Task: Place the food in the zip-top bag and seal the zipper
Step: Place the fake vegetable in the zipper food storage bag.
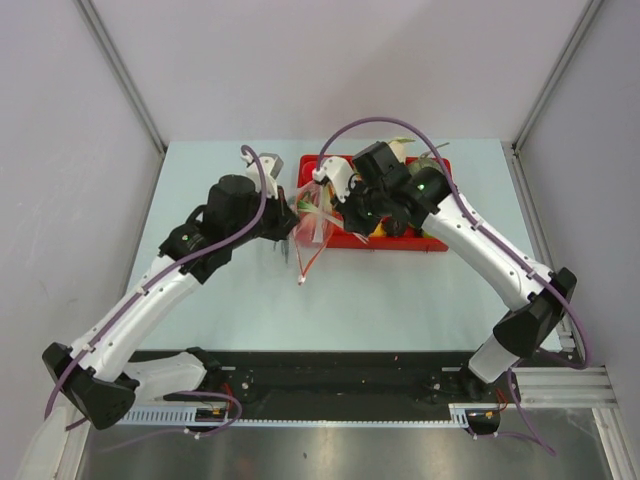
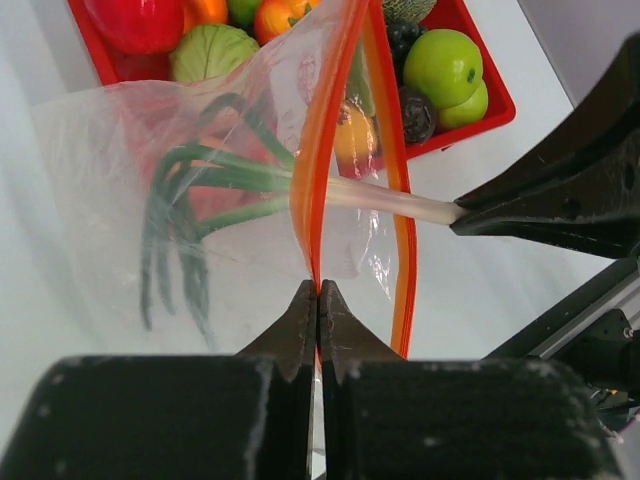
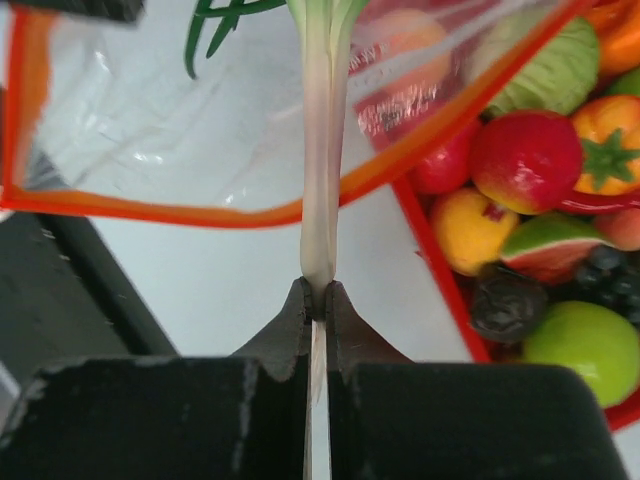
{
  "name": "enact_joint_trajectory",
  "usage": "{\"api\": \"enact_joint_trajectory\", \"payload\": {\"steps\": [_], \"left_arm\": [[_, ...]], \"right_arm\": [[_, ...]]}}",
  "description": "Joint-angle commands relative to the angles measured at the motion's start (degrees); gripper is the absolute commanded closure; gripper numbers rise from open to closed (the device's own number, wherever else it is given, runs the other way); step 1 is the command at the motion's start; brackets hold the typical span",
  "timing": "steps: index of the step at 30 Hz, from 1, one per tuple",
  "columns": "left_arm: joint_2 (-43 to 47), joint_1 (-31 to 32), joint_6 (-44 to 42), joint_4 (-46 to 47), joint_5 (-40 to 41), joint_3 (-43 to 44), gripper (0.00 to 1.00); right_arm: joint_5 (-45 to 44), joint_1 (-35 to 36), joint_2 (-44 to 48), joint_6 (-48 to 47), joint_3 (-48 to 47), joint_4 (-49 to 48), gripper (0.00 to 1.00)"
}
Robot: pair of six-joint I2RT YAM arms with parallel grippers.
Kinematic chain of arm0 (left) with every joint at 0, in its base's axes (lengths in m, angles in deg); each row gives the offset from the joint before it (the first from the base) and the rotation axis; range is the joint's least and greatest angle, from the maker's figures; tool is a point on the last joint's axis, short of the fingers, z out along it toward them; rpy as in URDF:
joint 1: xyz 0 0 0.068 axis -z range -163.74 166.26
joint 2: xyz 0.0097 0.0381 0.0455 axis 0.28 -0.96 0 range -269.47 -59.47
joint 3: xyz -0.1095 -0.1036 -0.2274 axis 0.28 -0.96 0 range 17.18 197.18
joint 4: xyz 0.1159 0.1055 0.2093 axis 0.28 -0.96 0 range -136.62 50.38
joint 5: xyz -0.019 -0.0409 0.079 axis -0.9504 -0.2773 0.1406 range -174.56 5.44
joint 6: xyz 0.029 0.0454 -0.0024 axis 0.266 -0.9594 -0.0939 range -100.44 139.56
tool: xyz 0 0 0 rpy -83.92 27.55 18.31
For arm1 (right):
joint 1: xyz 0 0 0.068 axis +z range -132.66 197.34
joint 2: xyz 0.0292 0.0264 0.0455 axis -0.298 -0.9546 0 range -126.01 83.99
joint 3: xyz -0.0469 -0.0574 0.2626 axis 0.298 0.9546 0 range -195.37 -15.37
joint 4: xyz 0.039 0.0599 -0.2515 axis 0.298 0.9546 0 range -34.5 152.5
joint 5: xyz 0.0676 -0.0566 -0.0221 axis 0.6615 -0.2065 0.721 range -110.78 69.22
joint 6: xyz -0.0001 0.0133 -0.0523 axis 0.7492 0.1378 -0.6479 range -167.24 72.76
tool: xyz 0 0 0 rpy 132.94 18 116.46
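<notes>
My left gripper (image 2: 318, 285) is shut on the orange-red zipper strip (image 2: 322, 150) of the clear zip-top bag (image 2: 150, 160) and holds its mouth open beside the red tray. My right gripper (image 3: 317, 290) is shut on the white stalk of a toy spring onion (image 3: 322, 140), whose green leaves (image 2: 175, 230) are inside the bag. In the top view the bag (image 1: 312, 228) hangs between the left gripper (image 1: 290, 222) and the right gripper (image 1: 340, 205). More toy food lies in the tray: green apples (image 2: 445, 68), a red fruit (image 3: 527, 160), a pale cabbage (image 2: 212, 52).
The red tray (image 1: 432, 243) stands at the back centre, right of the bag, with several toy fruits. The right arm's black link (image 2: 570, 190) crosses the left wrist view at right. White walls and metal posts enclose the table (image 1: 400, 300).
</notes>
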Motion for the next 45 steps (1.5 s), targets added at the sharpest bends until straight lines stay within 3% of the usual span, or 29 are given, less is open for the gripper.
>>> {"api": "enact_joint_trajectory", "payload": {"steps": [1,3,8,13,18,22,26,33,36,37,40,43,45], "left_arm": [[0.9,2.2,-2.1,2.9,3.2,-0.6,1.00],[0.6,3.2,-2.7,3.2,3.0,-0.8,1.00],[1.4,4.4,-1.9,5.2,1.2,-2.3,1.00],[1.8,4.4,1.4,5.9,-3.9,-1.4,1.00],[5.0,2.6,6.8,11.2,-9.8,-3.3,1.00],[6.2,-0.9,15.9,15.2,-17.1,-5.9,1.00],[5.6,-5.6,23.9,17.5,-23.0,-7.5,1.00],[6.8,-6.8,32.6,22.4,-25.0,-9.7,1.00],[7.7,-7.8,35.6,21.8,-25.8,-10.7,0.99],[7.9,-8.0,36.3,21.4,-25.8,-11.3,1.00],[8.9,-8.7,36.4,18.6,-25.4,-11.9,1.00],[10.0,-9.9,37.0,17.4,-26.0,-13.9,1.00],[11.1,-11.6,37.6,17.0,-26.6,-15.3,1.00]], "right_arm": [[11.5,-1.6,-1.0,10.5,-4.8,0.4,1.00],[17.2,-3.6,-1.9,13.3,-5.0,-0.4,1.00],[19.8,-4.1,-3.5,23.9,-4.0,-6.1,1.00],[18.4,-3.7,-3.8,35.4,-3.2,-14.8,1.00],[11.3,-1.7,-3.8,41.3,-1.3,-16.4,1.00],[10.4,-2.9,0.7,47.0,8.5,-27.9,1.00],[8.5,-0.8,5.7,48.9,15.2,-37.7,1.00],[8.9,4.4,4.0,40.0,15.6,-35.7,1.00],[9.3,4.4,4.4,37.7,15.5,-34.5,0.83],[10.7,3.7,4.8,37.4,15.4,-34.5,0.65],[12.1,2.1,6.6,35.7,14.9,-33.9,0.39],[12.4,0.9,8.6,31.4,13.4,-30.8,0.23],[13.5,0.2,9.8,28.2,12.0,-27.4,0.18]]}}
